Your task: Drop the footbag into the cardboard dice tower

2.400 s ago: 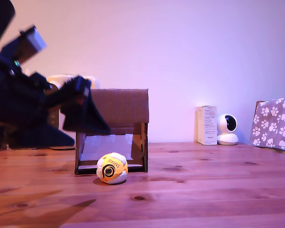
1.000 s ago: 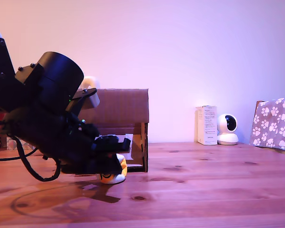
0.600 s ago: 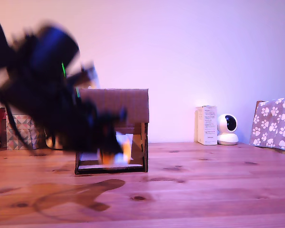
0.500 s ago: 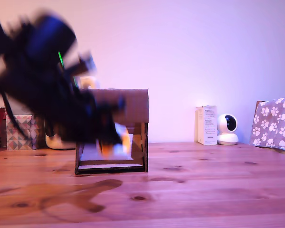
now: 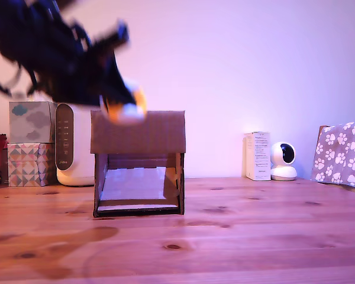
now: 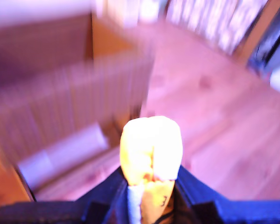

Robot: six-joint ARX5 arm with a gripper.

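The gripper (image 5: pixel 121 105) pinched the footbag (image 5: pixel 125 107) between its fingers (image 6: pixel 192 192), carried level with the top edge of the cardboard dice tower (image 5: pixel 138 163) (views blurred). Judged: held high for release into the tower's top opening, whose ramp showed below.

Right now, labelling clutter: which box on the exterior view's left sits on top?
The grey cloud-printed box; it rests on the triangle-patterned box.
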